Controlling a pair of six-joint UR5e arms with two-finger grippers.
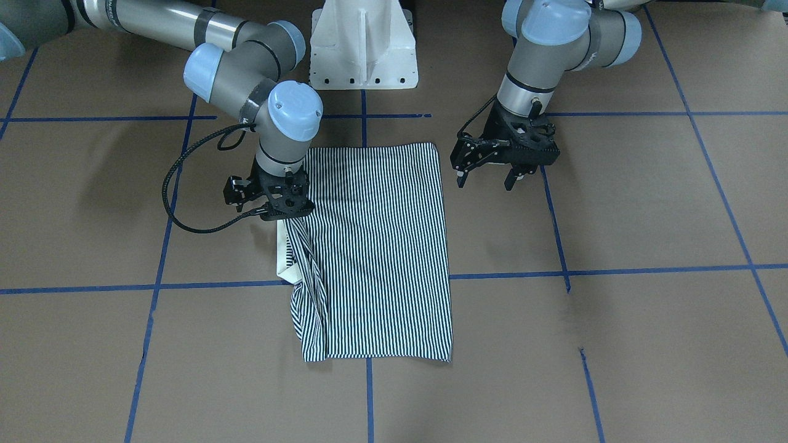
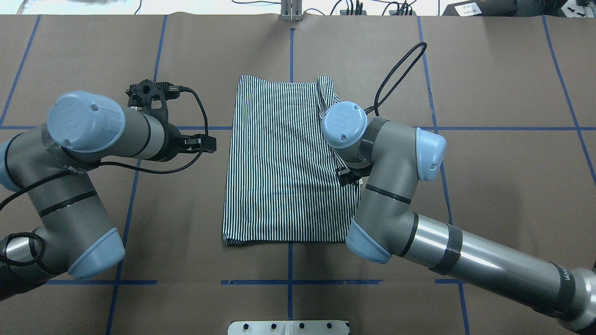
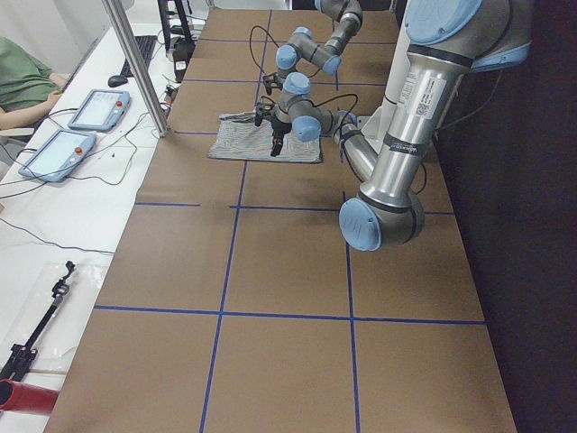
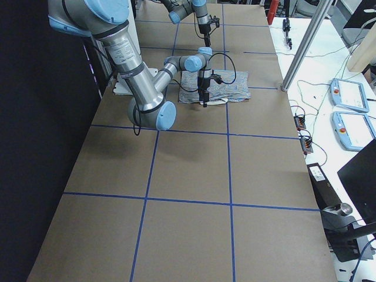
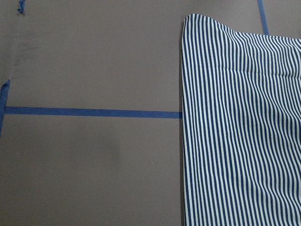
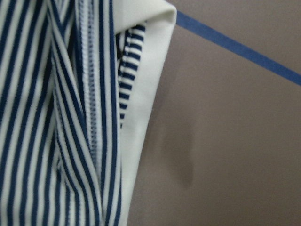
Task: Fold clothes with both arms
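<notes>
One folded shirt [image 1: 381, 246] lies mid-counter [image 1: 615, 344]. Two arms: left arm's [image 1: 542, 49] jaws gape empty beside it; right arm's [image 1: 258, 80] jaws at its edge, open. Collar [image 1: 284, 257] shows from front, hidden overhead.

Brown-covered table [image 1: 646, 203], gridded with blue tape lines [image 1: 215, 286]; on it lay the folded polo shirt [image 1: 381, 246] (cream collar [image 1: 284, 258] protruding at one edge) and the white pedestal base [image 1: 363, 43]
</notes>
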